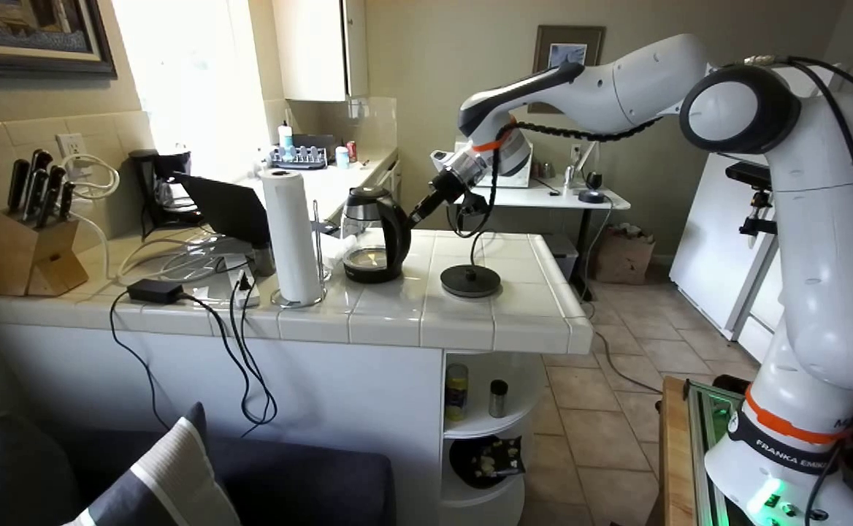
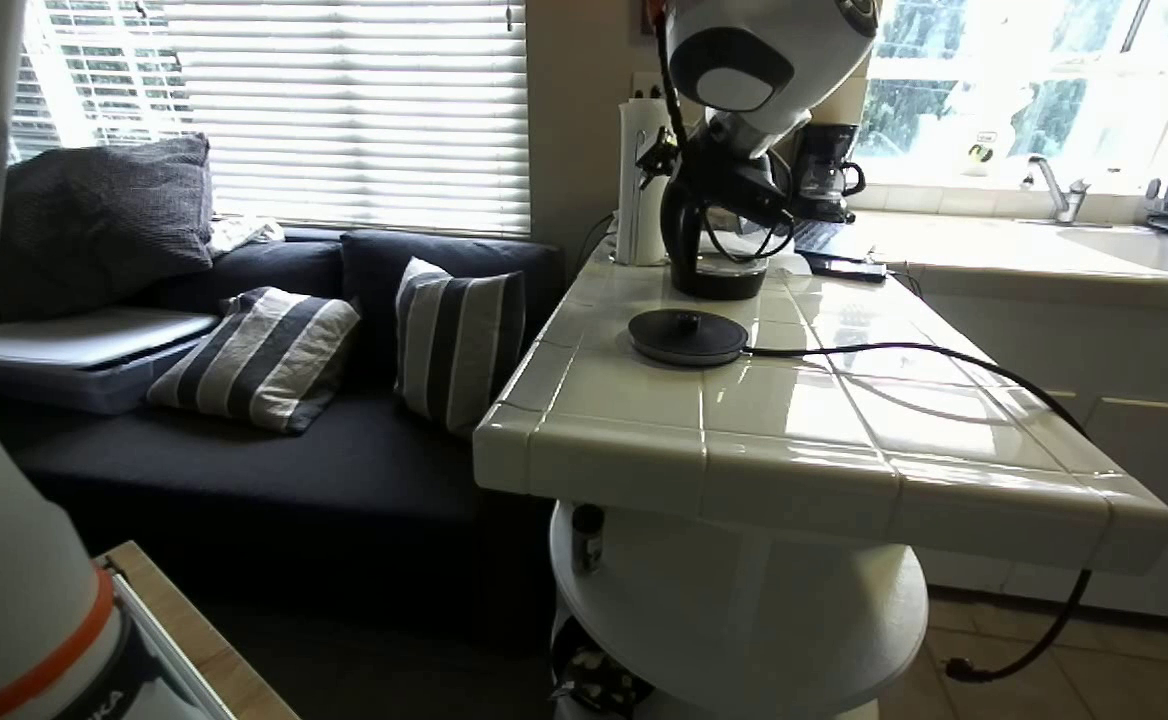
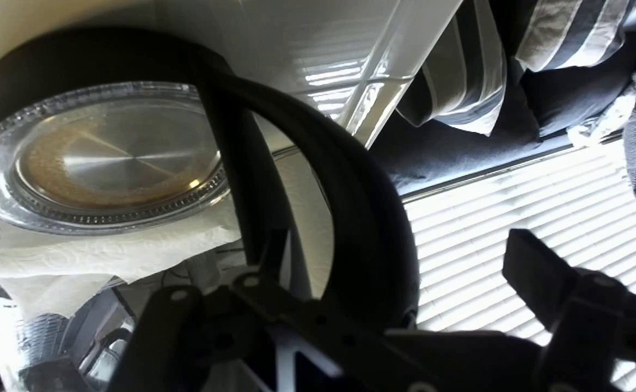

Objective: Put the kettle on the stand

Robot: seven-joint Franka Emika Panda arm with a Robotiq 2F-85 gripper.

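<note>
The kettle (image 1: 369, 272), with see-through glass body, black lid and black handle, stands upright on the white tiled counter. It also shows in an exterior view (image 2: 720, 286), partly behind the arm, and large in the wrist view (image 3: 116, 155). The stand (image 1: 470, 281), a flat round black disc with a raised centre, lies on the counter apart from the kettle; it also shows in an exterior view (image 2: 688, 338). My gripper (image 1: 416, 216) is at the kettle's handle. In the wrist view the gripper (image 3: 405, 258) is open, its fingers wide apart, with the handle's outer curve between them.
A white paper-towel roll (image 1: 291, 237) on a wire holder stands close beside the kettle. A dark laptop (image 1: 226, 208) is behind the roll. The stand's black cord (image 2: 924, 347) runs across the counter (image 2: 794, 430) and hangs over its edge. A knife block (image 1: 36, 252) is farther along.
</note>
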